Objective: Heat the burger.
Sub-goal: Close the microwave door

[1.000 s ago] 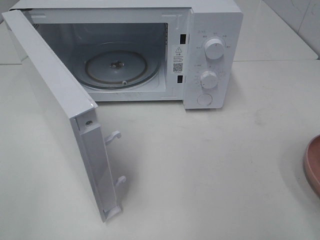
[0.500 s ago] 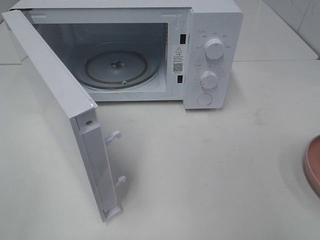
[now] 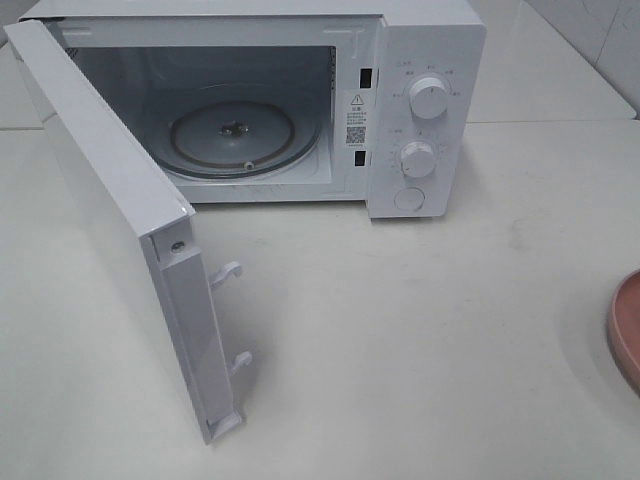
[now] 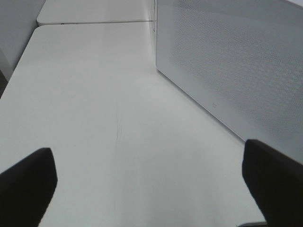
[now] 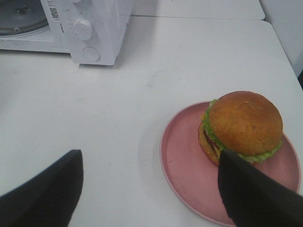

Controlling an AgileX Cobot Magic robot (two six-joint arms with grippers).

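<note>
Black right gripper (image 5: 149,189) spread wide, empty, above burger (image 5: 242,126), left gripper (image 4: 149,182) spread too

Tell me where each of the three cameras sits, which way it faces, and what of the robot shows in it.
Exterior high: mounted above, looking down at the open microwave and table; no arm shows.
Left wrist: low beside the microwave door; open left pincer.
Right wrist: above the burger on the pink plate, facing the microwave; open right pincer.
Shared: exterior and right wrist both show the dials and plate.
</note>
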